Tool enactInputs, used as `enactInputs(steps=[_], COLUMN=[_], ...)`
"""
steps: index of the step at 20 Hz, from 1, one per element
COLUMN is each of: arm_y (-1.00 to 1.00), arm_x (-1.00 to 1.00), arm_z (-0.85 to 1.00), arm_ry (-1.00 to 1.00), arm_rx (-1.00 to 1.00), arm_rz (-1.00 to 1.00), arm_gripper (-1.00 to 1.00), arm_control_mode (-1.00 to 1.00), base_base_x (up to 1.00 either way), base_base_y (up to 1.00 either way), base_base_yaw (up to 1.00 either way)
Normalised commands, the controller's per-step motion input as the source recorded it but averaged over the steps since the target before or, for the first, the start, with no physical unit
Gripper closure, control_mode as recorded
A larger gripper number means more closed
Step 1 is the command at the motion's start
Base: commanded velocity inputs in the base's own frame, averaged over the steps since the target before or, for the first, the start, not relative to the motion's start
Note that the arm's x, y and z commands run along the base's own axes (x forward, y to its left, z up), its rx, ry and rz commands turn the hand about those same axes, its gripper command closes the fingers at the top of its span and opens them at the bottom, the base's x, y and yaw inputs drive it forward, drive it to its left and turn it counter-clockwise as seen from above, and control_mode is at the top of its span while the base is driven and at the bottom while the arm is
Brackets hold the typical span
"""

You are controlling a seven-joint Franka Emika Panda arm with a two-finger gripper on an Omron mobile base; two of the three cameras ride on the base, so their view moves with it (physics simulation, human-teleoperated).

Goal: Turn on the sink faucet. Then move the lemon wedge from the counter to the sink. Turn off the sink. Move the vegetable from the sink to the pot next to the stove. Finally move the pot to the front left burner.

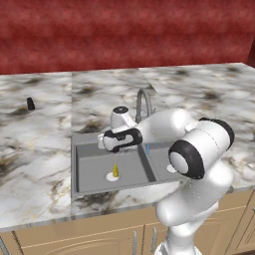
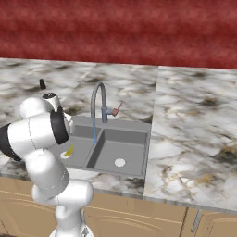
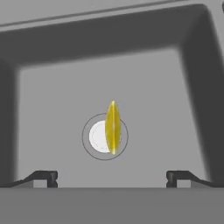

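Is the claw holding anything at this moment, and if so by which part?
Nothing is held. The claw is open above the sink, its fingertips well apart, and the lemon wedge lies free on the drain below.

Yellow lemon wedge (image 3: pixel 113 127), paler along its thin edge, over a white round drain (image 3: pixel 100 136) ringed in dark grey; flat mid-grey sink (image 1: pixel 89 172), darker on its shaded walls; white-grey marble counter (image 1: pixel 35 149) with brown and black veins; dull grey metal sink faucet (image 2: pixel 98 99), reddish lever at its side; thin blue stream of water (image 2: pixel 94 131); small black cone-shaped object (image 1: pixel 31 103); deep red mottled wall (image 1: pixel 124 30); tan wooden cabinets (image 2: pixel 139 220) with grey handles; dark finger tips (image 3: pixel 46 177) on the gripper (image 3: pixel 112 178).
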Motion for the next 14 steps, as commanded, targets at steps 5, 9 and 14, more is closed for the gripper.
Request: enactInputs(steps=[5, 9, 14], arm_y=[-0.17, -0.28, -0.41], arm_x=[-0.42, -0.48, -0.48], arm_z=[0.52, 0.14, 0.07], arm_ry=[0.0, 0.0, -0.03], arm_rx=[0.01, 0.0, 0.0], arm_rz=[0.05, 0.09, 0.09], arm_gripper=[-1.0, -1.0, -1.0], arm_control_mode=[-1.0, -1.0, -1.0], base_base_x=[0.0, 0.0, 0.0], base_base_y=[0.0, 0.0, 0.0], base_base_yaw=[0.0, 0.0, 0.0])
